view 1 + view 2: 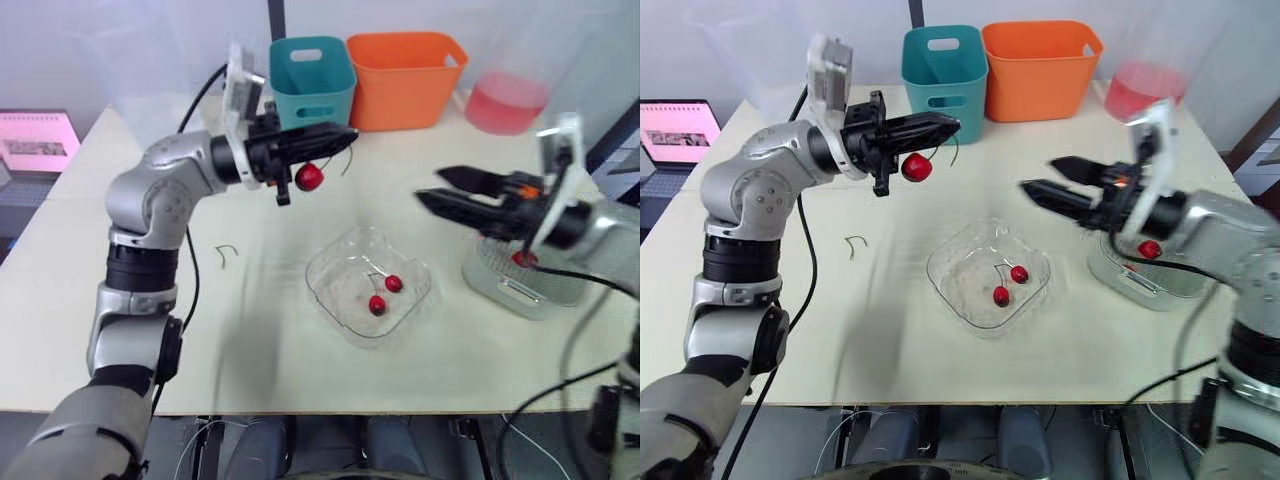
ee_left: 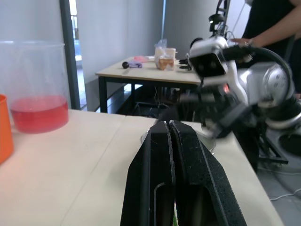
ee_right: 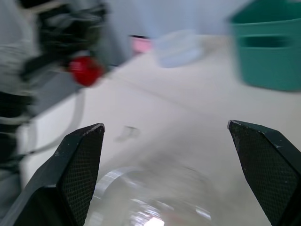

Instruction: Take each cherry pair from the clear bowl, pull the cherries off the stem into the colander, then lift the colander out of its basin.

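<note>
My left gripper is shut on a cherry stem above the table's back middle, and one red cherry hangs below its fingers. My right gripper is open, held in the air to the right of that cherry, between the clear bowl and the colander. In the bowl lies a cherry pair on its stem. Cherries lie in the colander, which sits in its clear basin at the right. The right wrist view shows the hanging cherry ahead of the wide-apart fingers.
A teal bin and an orange bin stand at the back edge, with a pitcher of red liquid to their right. A bare stem lies left of the bowl. A laptop sits far left. A person stands beyond the table.
</note>
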Tool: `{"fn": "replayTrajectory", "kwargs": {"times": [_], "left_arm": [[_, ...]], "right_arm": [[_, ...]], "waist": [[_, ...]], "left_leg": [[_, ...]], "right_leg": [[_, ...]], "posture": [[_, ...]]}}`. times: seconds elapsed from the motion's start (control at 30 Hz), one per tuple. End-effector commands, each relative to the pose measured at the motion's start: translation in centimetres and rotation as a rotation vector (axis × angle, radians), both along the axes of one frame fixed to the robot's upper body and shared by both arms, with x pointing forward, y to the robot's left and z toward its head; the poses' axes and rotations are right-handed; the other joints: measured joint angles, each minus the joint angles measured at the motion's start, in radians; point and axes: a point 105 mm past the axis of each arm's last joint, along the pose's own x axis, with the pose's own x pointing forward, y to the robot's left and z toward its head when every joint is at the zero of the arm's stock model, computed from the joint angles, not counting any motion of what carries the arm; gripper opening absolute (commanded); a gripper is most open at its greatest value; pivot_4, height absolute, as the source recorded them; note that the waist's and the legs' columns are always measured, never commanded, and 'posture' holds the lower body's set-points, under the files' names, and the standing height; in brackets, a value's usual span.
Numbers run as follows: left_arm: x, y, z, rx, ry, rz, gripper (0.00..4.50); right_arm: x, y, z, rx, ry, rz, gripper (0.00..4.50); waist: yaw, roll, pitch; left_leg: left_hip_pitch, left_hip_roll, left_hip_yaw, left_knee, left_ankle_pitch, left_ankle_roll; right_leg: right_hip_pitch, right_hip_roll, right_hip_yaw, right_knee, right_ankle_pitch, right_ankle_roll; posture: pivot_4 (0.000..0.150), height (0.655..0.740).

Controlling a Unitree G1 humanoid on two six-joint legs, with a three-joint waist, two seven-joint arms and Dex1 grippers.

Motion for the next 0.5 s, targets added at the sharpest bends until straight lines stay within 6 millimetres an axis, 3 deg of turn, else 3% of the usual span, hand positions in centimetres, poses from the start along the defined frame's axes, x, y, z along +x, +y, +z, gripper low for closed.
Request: {"fn": "replayTrajectory", "kwargs": {"times": [0.03,0.27,0.5], "left_arm": [[-1.1,0.4,1.5,-0.022,-0.04,-0.032,0.0],[-2.0,0.3,1.6,-0.024,-0.017,-0.072,0.0],[-2.6,0.0,1.6,-0.023,-0.007,-0.096,0.0]], "right_arm": [[-0.7,2.7,0.5,0.055,-0.019,0.065,4.45],[-0.2,6.6,1.2,0.212,0.011,0.123,4.45],[0.0,8.2,1.1,0.257,0.036,0.147,4.45]], "waist": [[-0.001,0.0,0.0],[-0.01,0.0,0.0],[-0.011,0.0,0.0]], "left_leg": [[0.0,0.0,0.0,0.0,0.0,0.0],[0.0,-0.001,0.0,0.0,0.0,-0.001],[0.0,0.0,0.001,0.0,0.0,-0.001]], "right_leg": [[0.0,0.0,0.0,0.0,0.0,0.0],[-0.001,-0.001,0.0,0.001,0.0,0.0],[-0.002,0.0,0.001,0.002,0.0,0.0]], "posture": [[0.15,0.74],[0.15,0.74],[0.15,0.74]]}}
